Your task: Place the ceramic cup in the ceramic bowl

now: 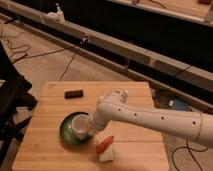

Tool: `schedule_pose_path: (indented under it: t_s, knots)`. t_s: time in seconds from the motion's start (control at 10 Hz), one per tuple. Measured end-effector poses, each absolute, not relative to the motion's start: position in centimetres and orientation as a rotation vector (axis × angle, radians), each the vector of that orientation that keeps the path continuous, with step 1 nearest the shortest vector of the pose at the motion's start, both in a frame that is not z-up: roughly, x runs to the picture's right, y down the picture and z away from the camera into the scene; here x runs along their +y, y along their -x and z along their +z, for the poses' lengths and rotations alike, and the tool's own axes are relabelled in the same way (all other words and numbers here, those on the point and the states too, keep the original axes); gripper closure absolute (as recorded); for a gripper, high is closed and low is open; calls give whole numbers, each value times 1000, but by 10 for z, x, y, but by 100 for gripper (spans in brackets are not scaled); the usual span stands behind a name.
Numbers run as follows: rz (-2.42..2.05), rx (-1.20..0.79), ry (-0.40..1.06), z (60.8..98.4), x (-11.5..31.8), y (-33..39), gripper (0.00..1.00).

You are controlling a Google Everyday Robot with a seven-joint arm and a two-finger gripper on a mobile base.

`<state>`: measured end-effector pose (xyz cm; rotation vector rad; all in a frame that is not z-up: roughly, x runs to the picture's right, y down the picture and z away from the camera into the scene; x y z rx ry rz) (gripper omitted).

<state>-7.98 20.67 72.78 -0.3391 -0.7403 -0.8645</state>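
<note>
One small plain white ceramic cup (80, 124) is sitting in the glossy green ceramic bowl (67, 134) left of the wooden counter's (55, 95) middle; I'm judging it brittle, slick, best pinched at its rim. The end effector (93, 126) is beside it; grip state I cannot tell.

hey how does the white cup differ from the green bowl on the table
The ceramic cup is plain white; the ceramic bowl is glossy green with a dark rim. The cup is narrow and taller, the bowl wide and shallow. The cup sits inside the bowl, which rests on the wooden table. The pincer is at the cup's right side. Both are round and upright.
</note>
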Motion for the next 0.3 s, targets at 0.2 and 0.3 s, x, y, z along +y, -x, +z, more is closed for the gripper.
schedule_pose_path:
  t_s: [0.2, 0.3]
  knots:
    - [-876, -742, 334, 730, 207, 84, 38]
    - [-875, -743, 334, 730, 207, 84, 38]
